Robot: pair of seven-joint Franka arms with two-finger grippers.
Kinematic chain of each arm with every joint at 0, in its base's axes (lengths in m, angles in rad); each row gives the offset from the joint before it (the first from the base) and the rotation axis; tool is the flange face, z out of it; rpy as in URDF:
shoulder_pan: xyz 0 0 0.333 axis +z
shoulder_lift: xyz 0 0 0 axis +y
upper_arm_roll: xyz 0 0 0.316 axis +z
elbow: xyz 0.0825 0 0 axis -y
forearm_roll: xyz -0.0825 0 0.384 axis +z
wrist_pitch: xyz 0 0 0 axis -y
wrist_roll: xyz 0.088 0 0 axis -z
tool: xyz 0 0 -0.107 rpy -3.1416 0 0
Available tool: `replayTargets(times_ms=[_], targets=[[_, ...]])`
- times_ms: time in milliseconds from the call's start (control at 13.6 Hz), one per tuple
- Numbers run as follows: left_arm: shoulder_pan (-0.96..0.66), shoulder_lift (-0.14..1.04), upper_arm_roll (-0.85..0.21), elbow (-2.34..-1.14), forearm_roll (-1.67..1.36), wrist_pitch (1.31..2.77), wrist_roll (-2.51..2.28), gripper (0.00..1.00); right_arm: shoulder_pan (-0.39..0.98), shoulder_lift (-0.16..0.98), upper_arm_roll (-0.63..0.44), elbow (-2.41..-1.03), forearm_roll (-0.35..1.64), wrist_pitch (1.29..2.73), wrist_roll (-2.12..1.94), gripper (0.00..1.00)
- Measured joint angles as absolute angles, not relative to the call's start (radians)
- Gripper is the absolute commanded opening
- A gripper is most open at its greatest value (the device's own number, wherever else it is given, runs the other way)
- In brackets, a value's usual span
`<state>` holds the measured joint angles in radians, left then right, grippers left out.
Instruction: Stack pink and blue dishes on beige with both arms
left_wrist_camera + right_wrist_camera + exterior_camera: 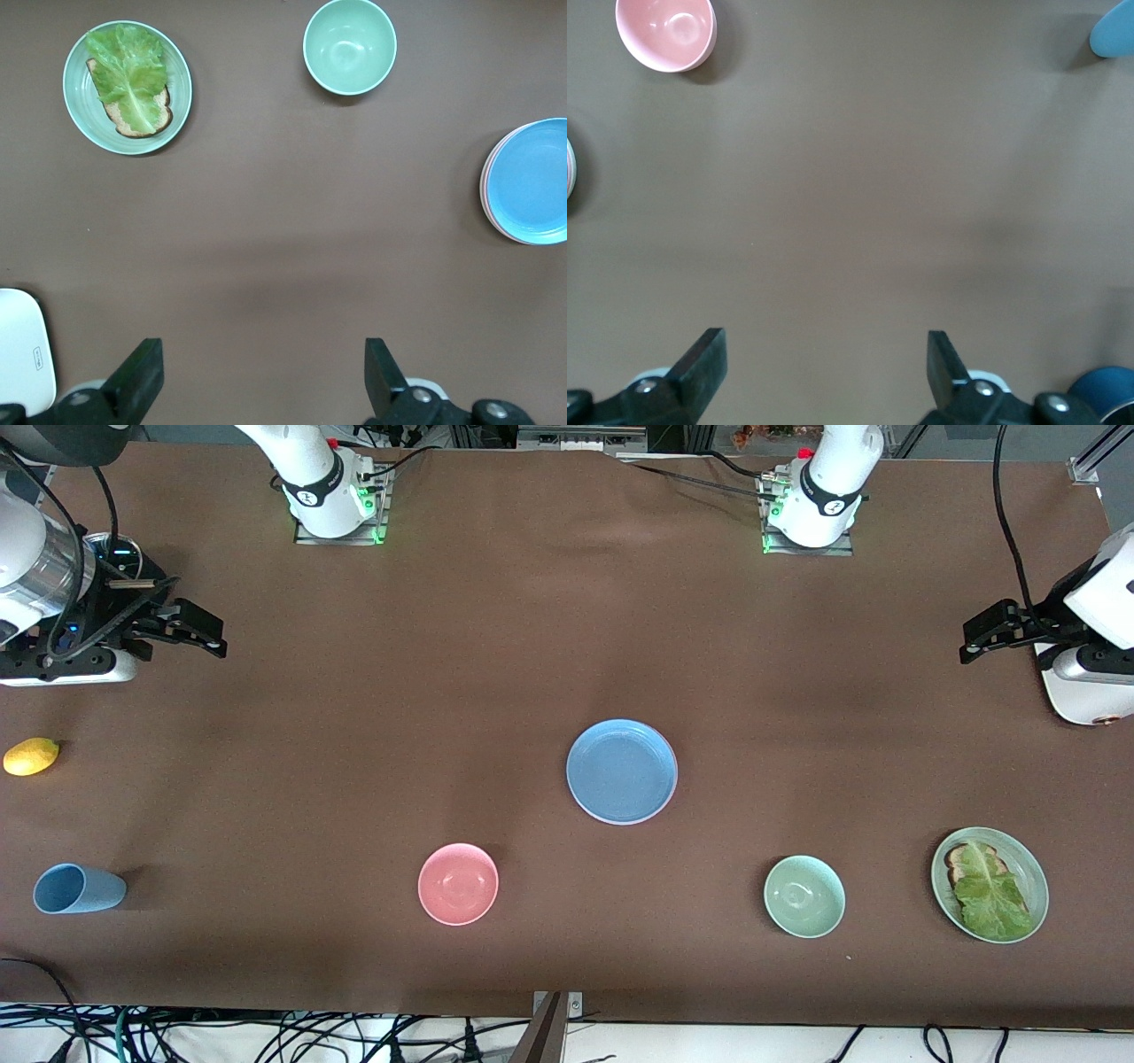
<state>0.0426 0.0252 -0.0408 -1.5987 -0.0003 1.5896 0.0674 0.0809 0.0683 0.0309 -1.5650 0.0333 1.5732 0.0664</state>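
Observation:
The dusty blue plate [622,771] lies mid-table on top of a stack. In the left wrist view the blue plate [534,181] has a thin salmon pink plate rim [488,173] showing beneath it and a pale beige plate rim [507,235] lowest; the rest of both is hidden. My left gripper [976,638] hangs open and empty over the left arm's end of the table, away from the stack; its fingers [142,376] stand wide apart over bare cloth. My right gripper [208,636] is open and empty over the right arm's end.
Nearer the front camera than the stack sit a small pink bowl [458,883] and a pale green bowl [804,895]. A green plate [1038,881] with toast and lettuce lies toward the left arm's end. A light blue cup [78,888] on its side and a lemon [31,755] lie toward the right arm's end.

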Motion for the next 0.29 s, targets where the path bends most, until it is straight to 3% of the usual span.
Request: replayTargets(times_ms=[295], targets=[[0.043, 0.025, -0.041, -1.599, 0.000, 1.590, 0.067, 1.00, 0.081, 0.070, 0.031, -1.561, 0.033, 1.562, 0.066, 1.00]])
